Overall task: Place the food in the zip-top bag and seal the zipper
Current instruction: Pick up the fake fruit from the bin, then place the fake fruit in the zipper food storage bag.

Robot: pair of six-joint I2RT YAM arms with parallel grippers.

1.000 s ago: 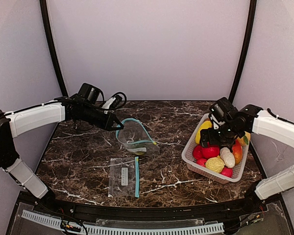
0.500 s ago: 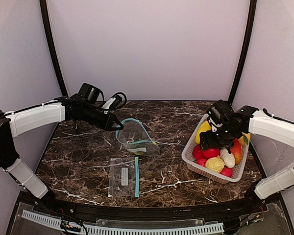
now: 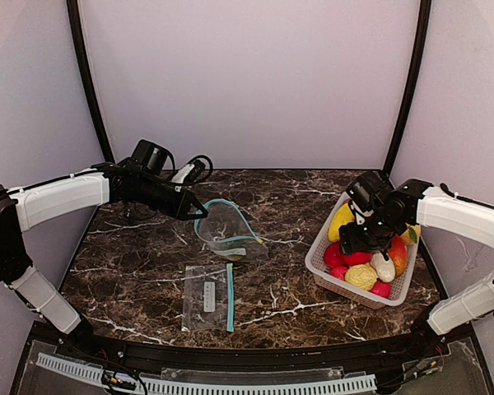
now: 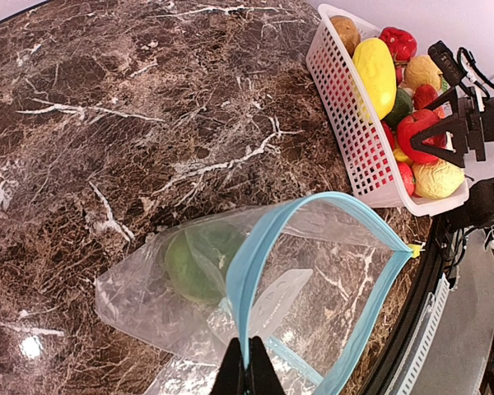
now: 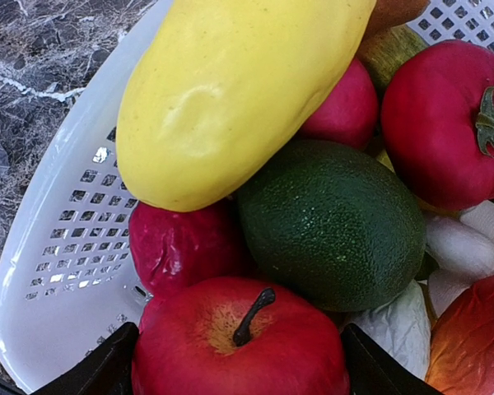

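Observation:
My left gripper (image 3: 199, 216) (image 4: 249, 362) is shut on the blue zipper rim of the clear zip-top bag (image 3: 226, 230) (image 4: 313, 271) and holds its mouth open. A green piece of food (image 4: 196, 263) lies inside the bag. The rest of the food is piled in the white basket (image 3: 337, 284) (image 5: 58, 247). My right gripper (image 3: 358, 247) (image 5: 239, 362) is down in the basket, one finger pressed to each side of a red apple (image 5: 239, 346). The apple still rests among the other pieces.
Around the apple lie a long yellow fruit (image 5: 230, 82), a dark green avocado (image 5: 329, 222), a red tomato (image 5: 445, 123) and a dark red piece (image 5: 181, 247). A second bag (image 3: 207, 298) lies flat near the table's front. The basket stands at the right edge.
My right gripper has sunk a little into the basket and its jaws have narrowed onto the red apple. The left arm and the bag have not moved.

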